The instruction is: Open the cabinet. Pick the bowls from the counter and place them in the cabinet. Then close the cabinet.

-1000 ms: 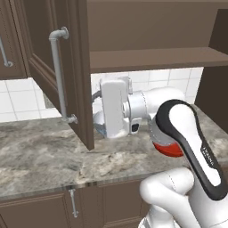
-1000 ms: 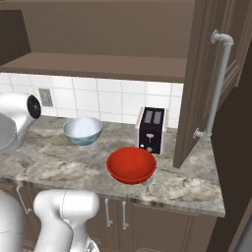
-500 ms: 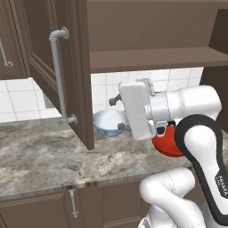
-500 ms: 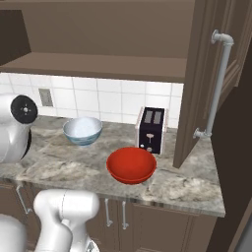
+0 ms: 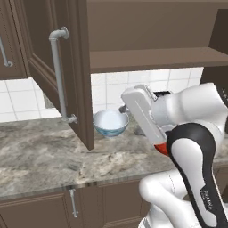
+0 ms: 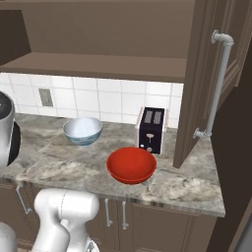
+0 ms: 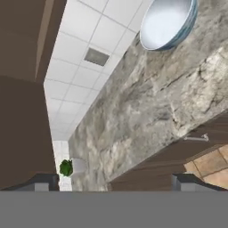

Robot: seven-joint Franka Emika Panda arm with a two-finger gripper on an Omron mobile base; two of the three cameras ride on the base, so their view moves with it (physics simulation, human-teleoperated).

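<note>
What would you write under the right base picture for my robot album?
Cabinet doors open, red bowl and white-and-blue bowl waiting on the counter beside a toaster.

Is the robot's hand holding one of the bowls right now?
No. The gripper is open and empty, with the white and blue bowl and red bowl on the counter.

We are looking at a kitchen wall covered in white square tiles (image 6: 113, 98), with a grey outlet plate (image 6: 45, 97) sitting in it at the left of the right base view. A black toaster (image 6: 151, 130) is standing against the tiles. Low brown cabinets (image 5: 49, 211) with short silver handles (image 5: 73, 203) are running along beneath. In the hand view we are seeing tan floor tiles (image 7: 209, 167) and a small green plant (image 7: 66, 168) by the wall.
</note>
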